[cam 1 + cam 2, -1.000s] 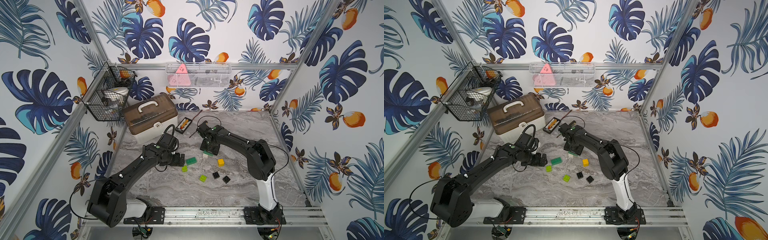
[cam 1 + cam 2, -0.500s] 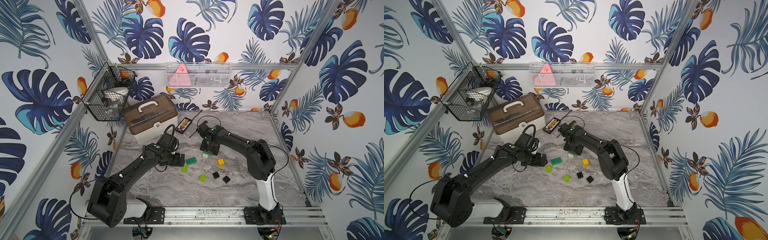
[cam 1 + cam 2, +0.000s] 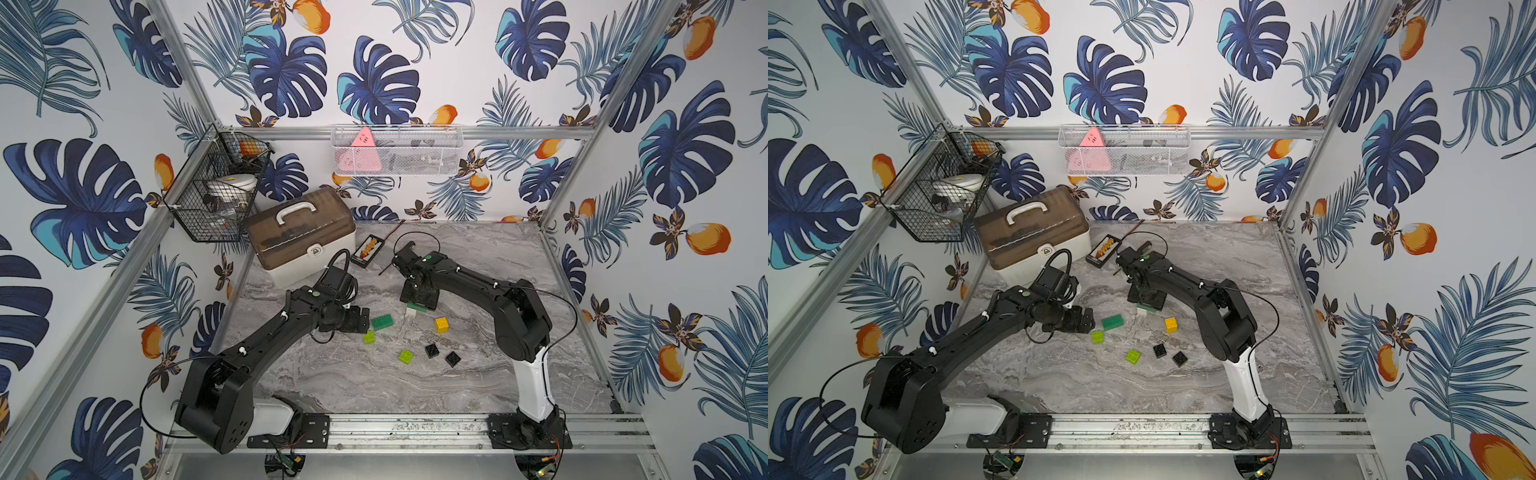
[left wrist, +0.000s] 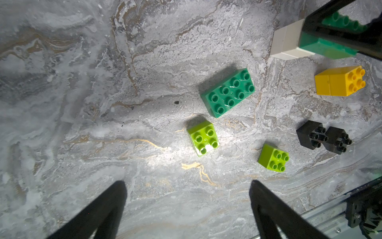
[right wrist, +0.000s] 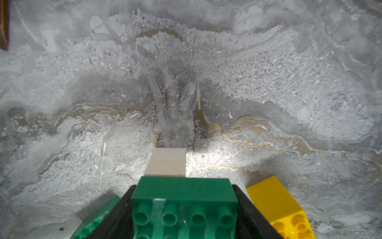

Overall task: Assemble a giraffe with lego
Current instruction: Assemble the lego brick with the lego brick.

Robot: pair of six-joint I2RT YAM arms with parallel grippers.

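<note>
A grey marbled table (image 3: 478, 386) fills a leaf-papered booth. In both top views the right gripper (image 3: 419, 302) stands mid-table, clamped on the giraffe (image 3: 412, 308), so far a dark-green brick with white ones at its end. The loose lego (image 3: 406, 356) lies just near of it. The left gripper (image 3: 360, 321) hovers left of a green brick (image 3: 382, 322), jaws wide apart and empty. The left wrist view shows that brick studs up, lime bricks (image 4: 203, 137) beside it, a yellow pair (image 4: 339, 82) and black bricks (image 4: 310, 136) further right. The right wrist view shows the held brick level, pinched by its short ends. The next join likely wants the right arm steady while the left straddles the green brick squarely, lining up studs before pressing.
</note>
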